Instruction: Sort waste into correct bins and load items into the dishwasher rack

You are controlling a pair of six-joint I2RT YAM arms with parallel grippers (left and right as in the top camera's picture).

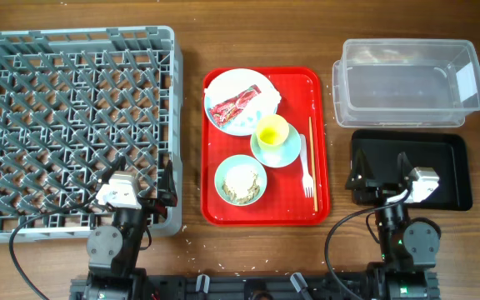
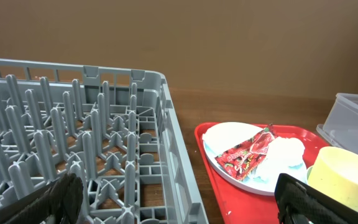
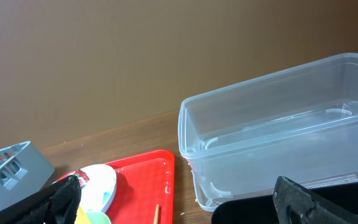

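Note:
The red-and-white wrapper (image 1: 233,104) lies on the pale blue plate (image 1: 227,121) with a white napkin (image 1: 268,99), on the red tray (image 1: 315,83). The yellow cup (image 1: 272,129) stands on the mint saucer (image 1: 286,152). The mint bowl (image 1: 241,181) holds rice scraps. The white fork (image 1: 305,163) and chopstick (image 1: 312,158) lie at the tray's right. The grey rack (image 1: 73,125) is at left, the clear tub (image 1: 407,79) and black tray (image 1: 448,175) at right. My left gripper (image 1: 144,193) is open over the rack's near right corner. My right gripper (image 1: 382,177) is open over the black tray.
The left wrist view shows the rack's pegs (image 2: 73,143), the wrapper (image 2: 247,152) on the plate and the yellow cup (image 2: 344,177). The right wrist view shows the clear tub (image 3: 278,143), the red tray's corner (image 3: 148,180) and the black tray's edge (image 3: 247,211). Small crumbs dot the table.

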